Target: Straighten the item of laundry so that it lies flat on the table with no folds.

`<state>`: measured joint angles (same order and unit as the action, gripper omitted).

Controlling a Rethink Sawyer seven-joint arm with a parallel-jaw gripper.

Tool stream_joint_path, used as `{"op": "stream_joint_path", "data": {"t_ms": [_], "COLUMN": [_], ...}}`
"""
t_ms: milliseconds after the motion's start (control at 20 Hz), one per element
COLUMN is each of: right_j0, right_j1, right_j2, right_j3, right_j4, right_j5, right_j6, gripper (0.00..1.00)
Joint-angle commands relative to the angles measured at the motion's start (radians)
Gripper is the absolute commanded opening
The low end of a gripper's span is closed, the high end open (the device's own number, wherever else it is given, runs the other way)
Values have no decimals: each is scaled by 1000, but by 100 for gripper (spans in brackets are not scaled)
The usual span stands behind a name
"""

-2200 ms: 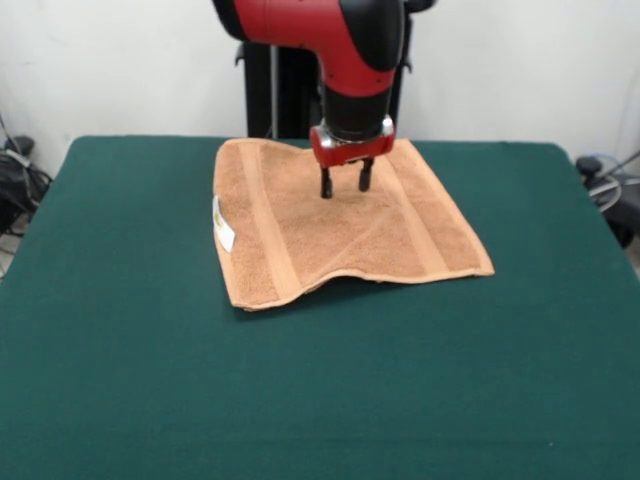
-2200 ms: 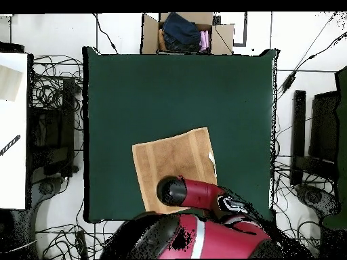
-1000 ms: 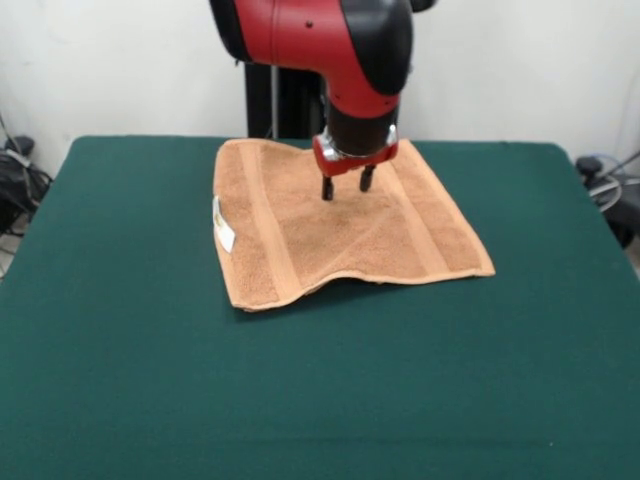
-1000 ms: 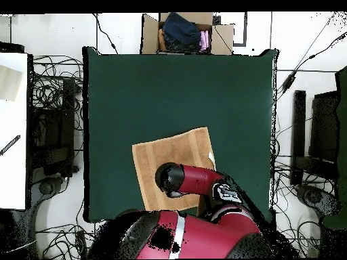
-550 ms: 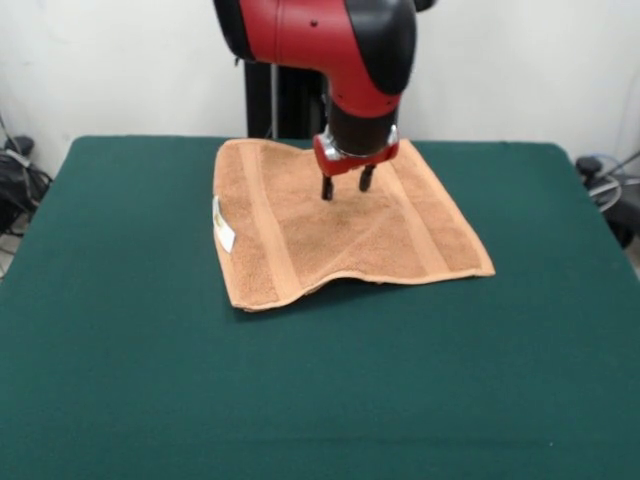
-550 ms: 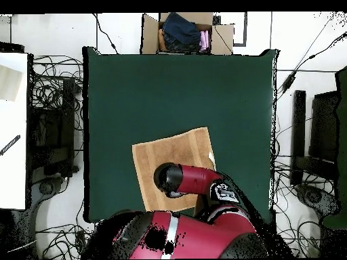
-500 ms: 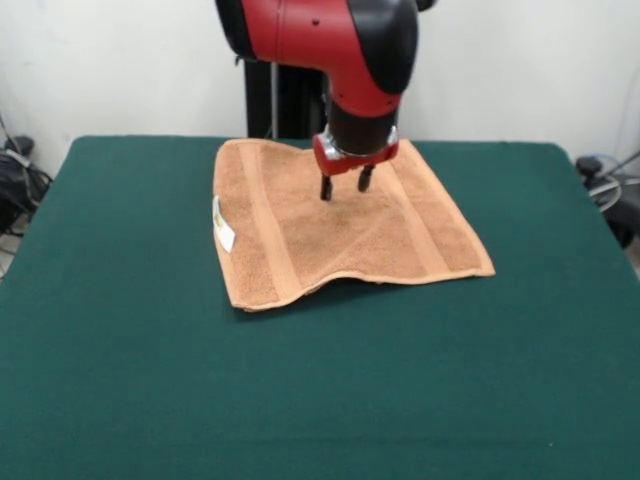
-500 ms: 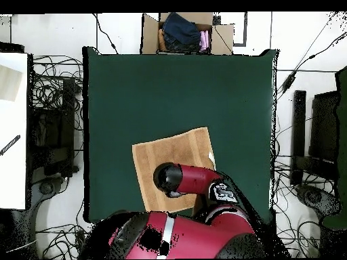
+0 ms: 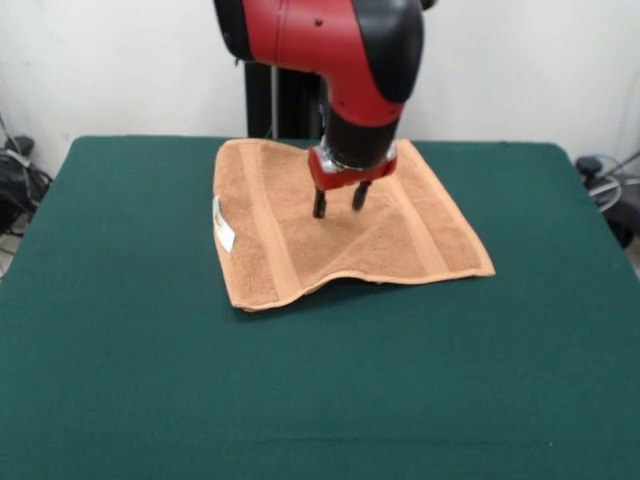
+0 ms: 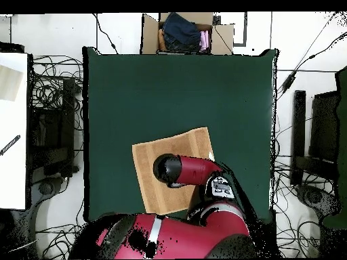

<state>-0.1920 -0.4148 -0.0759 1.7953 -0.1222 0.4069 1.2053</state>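
The table (image 9: 130, 380), a wide green-topped surface, filled most of both views. From the front camera the red and black arm (image 9: 340, 50) came down from 12 o'clock and ended over the towel (image 9: 300, 245), which lay toward the 12 o'clock half of the tabletop, a little toward 11 from centre. In the overhead view the same towel (image 10: 152, 169) sat toward 6 o'clock on the table, partly under the arm.

The towel looked nearly spread. A diagonal crease ran across its middle, and the edge at 6 o'clock in the front view lifted into a small hump with shadow beneath it. Two woven bands ran along it near the 9 and 3 o'clock sides.

The gripper (image 9: 339, 201) hung just above the towel's middle with its two dark fingers (image 9: 319, 204) parted and nothing between them; whether the tips touched the cloth could not be told.

Judged from this, the step in hand was choosing a grasp for a final smoothing. The next move likely called for reaching toward the raised 6 o'clock edge, pinching only the top layer there, and drawing it outward low over the table so the hump and crease would flatten.

A small white label (image 9: 223, 227) stood at the towel's 9 o'clock edge; any writing on it was too small to read.
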Motion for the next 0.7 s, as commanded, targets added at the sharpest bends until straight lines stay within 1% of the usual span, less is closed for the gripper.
{"op": "stream_joint_path", "data": {"t_ms": [50, 400, 600, 700], "right_j0": [17, 18, 17, -4], "right_j1": [-2, 10, 28, 39], "right_j2": [16, 21, 24, 47], "right_j3": [-147, -160, -158, -141], "right_j4": [70, 77, 79, 83], "right_j5": [90, 88, 51, 10], "right_j6": [216, 218, 225, 221], "gripper": [100, 100, 100, 100]}}
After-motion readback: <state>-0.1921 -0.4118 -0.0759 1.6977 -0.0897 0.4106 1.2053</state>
